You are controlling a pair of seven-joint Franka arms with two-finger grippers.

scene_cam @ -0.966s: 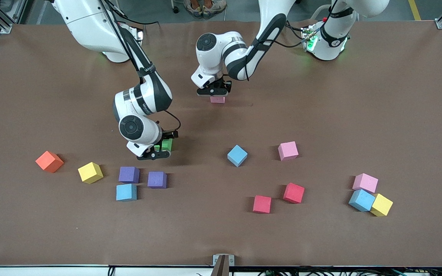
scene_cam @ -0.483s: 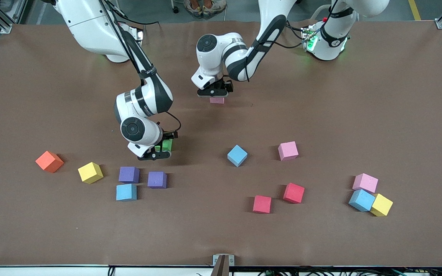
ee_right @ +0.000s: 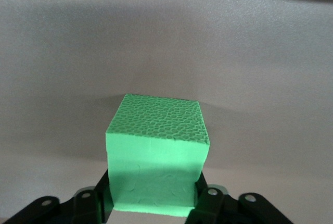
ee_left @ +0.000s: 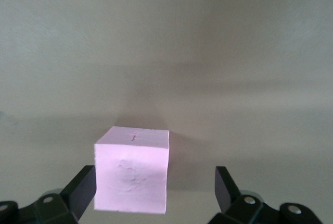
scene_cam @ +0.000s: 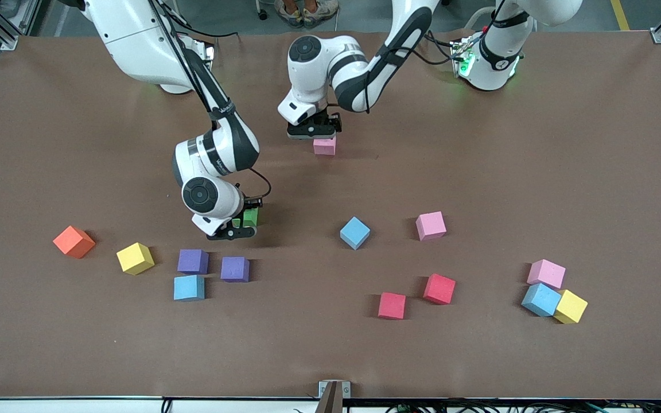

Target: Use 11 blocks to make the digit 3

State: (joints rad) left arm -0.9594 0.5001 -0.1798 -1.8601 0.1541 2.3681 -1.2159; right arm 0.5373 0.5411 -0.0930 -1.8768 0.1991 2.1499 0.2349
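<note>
The right arm bends down over the middle of the counter (scene_cam: 479,355), wrist low, its right end effector (ee_right: 152,203) clamped on the green block (scene_cam: 249,217) (both fingers (ee_right: 100,195) press its sides). The left arm folds at the elbow, its left end effector (ee_left: 155,193) spread wide above a pink block (scene_cam: 325,145), which rests on the counter with both fingers raised clear of it. The other blocks lie scattered from four to eight o'clock.
</note>
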